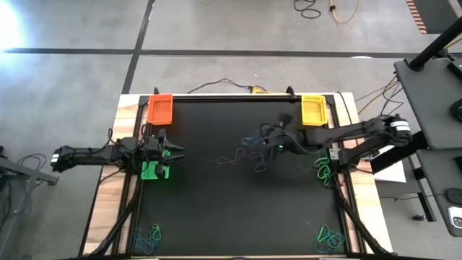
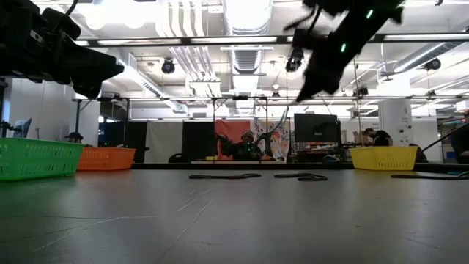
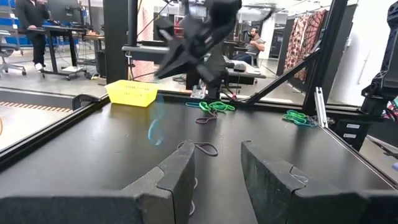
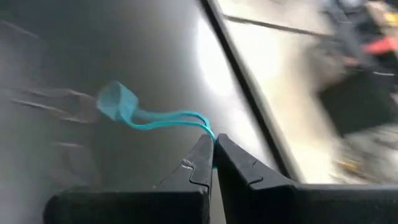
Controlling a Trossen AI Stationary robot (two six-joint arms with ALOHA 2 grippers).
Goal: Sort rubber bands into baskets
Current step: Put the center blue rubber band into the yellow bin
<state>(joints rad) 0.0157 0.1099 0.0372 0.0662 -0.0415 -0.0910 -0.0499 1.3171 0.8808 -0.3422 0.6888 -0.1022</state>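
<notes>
My right gripper (image 4: 213, 144) is shut on a teal rubber band (image 4: 146, 118) above the middle of the black table, right of centre (image 1: 266, 139). In the left wrist view that band (image 3: 155, 127) hangs blurred below it. My left gripper (image 3: 217, 168) waits open over the green basket (image 1: 154, 170) at the left edge, with nothing between its fingers. The orange basket (image 1: 160, 110) stands at the far left and the yellow basket (image 1: 312, 110) at the far right. Loose rubber bands (image 1: 232, 155) lie flat mid-table. My right gripper pinches one end of the teal band's loop (image 4: 206, 132) between its two fingertips. The fingers slant down toward the table. The rest of the loop trails away from the tips, lifted clear of the table.
Heaps of green and blue bands lie at the right edge (image 1: 323, 170), the near left corner (image 1: 148, 237) and the near right corner (image 1: 328, 237). Black frame bars run along the table's sides (image 1: 345, 209). People sit in the room beyond the table.
</notes>
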